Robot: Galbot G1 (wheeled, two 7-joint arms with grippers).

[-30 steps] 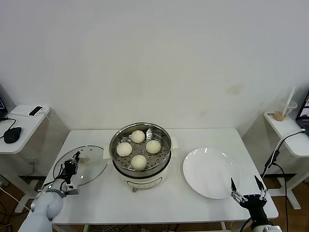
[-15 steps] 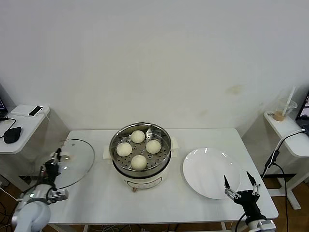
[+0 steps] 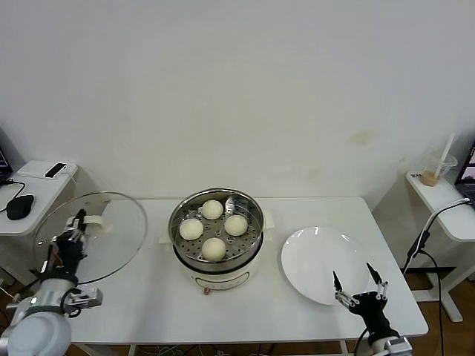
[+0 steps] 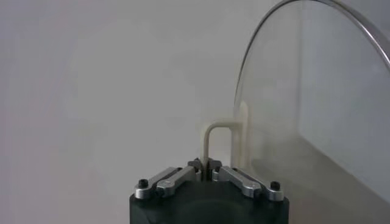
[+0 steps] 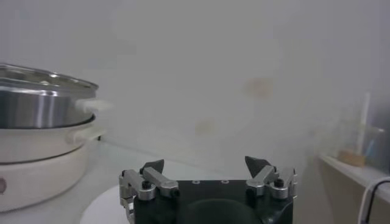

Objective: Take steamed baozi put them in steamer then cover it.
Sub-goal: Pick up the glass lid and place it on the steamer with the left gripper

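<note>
Four cream-white baozi point(image 3: 213, 228) lie on the perforated tray inside the steel steamer point(image 3: 180, 210) at the table's middle; its steel wall also shows in the right wrist view point(image 5: 42, 106). My left gripper point(image 3: 75, 224) is shut on the cream handle point(image 4: 214, 137) of the glass cover point(image 3: 104, 237) and holds it lifted and tilted up on edge, left of the steamer, off the table. The cover fills the right part of the left wrist view point(image 4: 317, 97). My right gripper point(image 3: 356, 285) is open and empty at the table's front right, just in front of the plate.
A flat white plate point(image 3: 315, 259) lies right of the steamer. A side table with a phone and a mouse point(image 3: 18, 205) stands at the left, another with a cup point(image 3: 438, 169) at the right. The wall is close behind the table.
My left gripper has raised the cover off the table and swung it up on edge, further left. My right gripper has shifted a little left and towards the plate, still open.
</note>
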